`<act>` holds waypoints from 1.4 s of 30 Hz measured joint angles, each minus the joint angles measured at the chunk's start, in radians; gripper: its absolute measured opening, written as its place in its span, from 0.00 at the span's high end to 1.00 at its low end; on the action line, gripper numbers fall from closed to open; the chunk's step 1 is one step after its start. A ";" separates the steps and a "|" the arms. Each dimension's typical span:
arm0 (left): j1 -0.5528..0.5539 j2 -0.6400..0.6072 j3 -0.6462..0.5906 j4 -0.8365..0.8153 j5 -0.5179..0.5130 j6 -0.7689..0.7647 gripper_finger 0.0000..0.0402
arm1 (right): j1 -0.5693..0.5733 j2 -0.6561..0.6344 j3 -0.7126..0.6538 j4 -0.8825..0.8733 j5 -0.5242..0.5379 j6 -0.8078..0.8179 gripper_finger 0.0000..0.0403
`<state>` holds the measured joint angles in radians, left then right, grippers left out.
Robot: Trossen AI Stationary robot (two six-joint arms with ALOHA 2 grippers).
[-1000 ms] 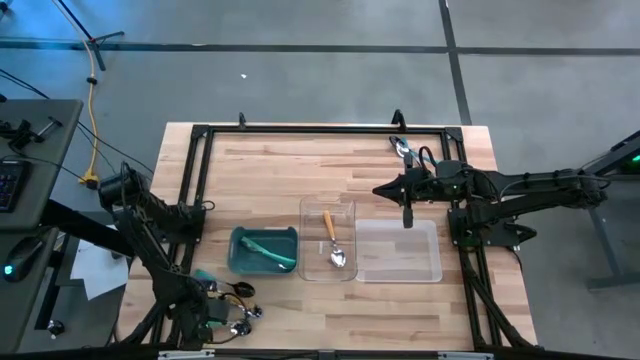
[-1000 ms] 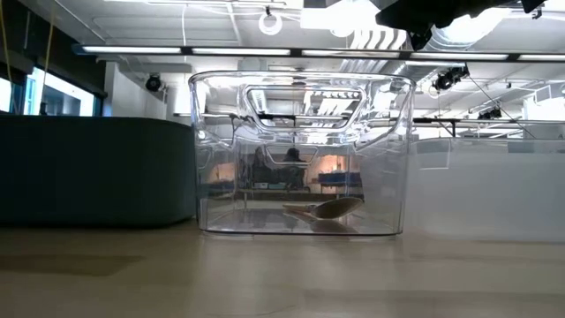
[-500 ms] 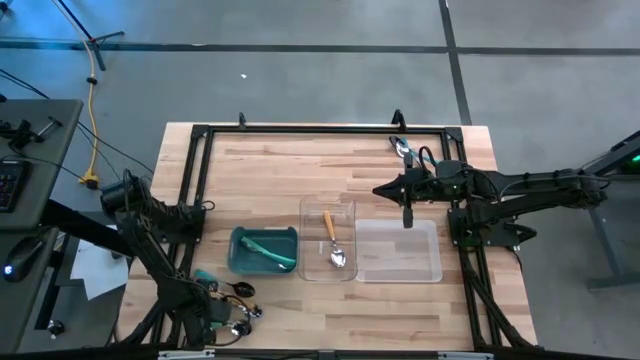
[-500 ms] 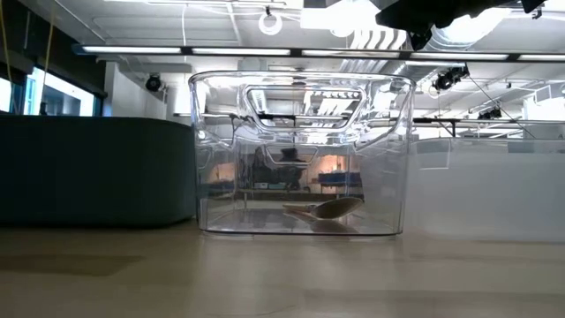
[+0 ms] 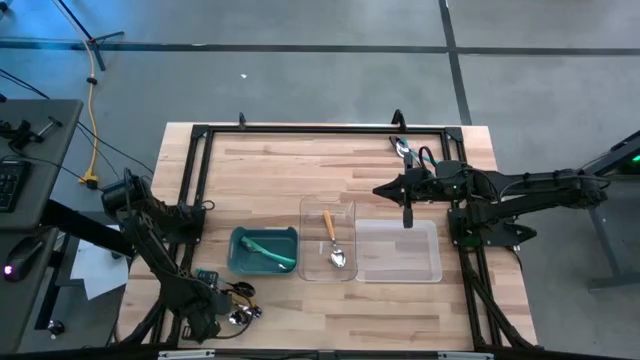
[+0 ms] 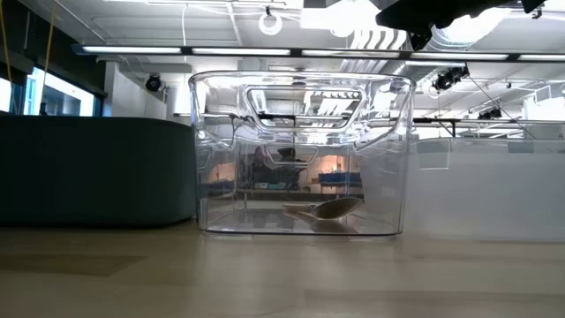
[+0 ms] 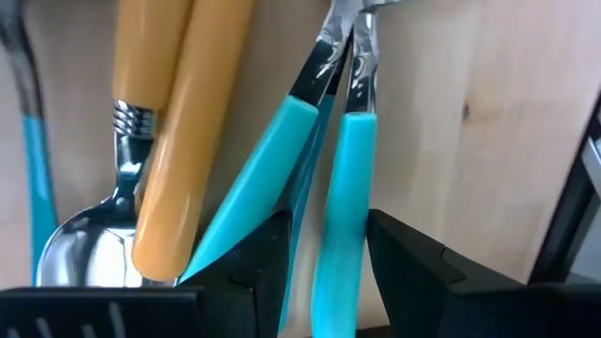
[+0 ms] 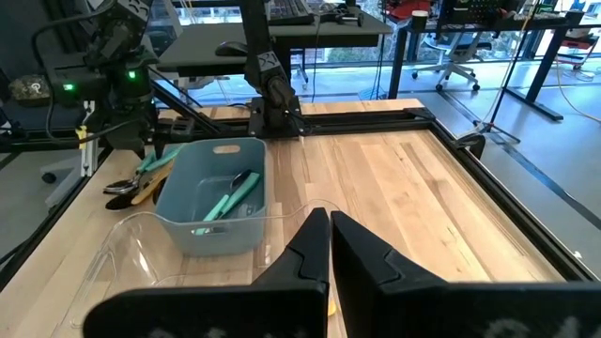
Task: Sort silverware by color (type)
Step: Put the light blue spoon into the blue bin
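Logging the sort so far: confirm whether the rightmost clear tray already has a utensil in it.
No. In the high view the rightmost clear tray shows only bare bottom, while the orange-handled spoon lies in the clear tray beside it.

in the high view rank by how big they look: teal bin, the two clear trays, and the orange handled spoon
1. Right clear tray, the widest outline.
2. Middle clear tray and teal bin: the tray looks slightly larger, but too close to rank.
3. Orange-handled spoon, lying inside the middle tray, clearly smallest.
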<state>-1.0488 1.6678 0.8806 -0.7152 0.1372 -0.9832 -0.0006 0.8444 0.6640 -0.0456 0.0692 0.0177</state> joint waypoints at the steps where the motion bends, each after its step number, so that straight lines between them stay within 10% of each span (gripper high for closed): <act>1: 0.008 0.000 0.000 -0.001 -0.006 0.001 0.66 | 0.000 0.000 0.000 0.000 0.000 0.000 1.00; 42: -0.124 -0.078 -0.038 -0.040 -0.091 -0.322 0.66 | 0.000 0.000 0.000 -0.026 0.000 0.000 1.00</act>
<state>-1.1725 1.5902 0.8429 -0.7548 0.0460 -1.3050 -0.0006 0.8448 0.6640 -0.0717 0.0692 0.0177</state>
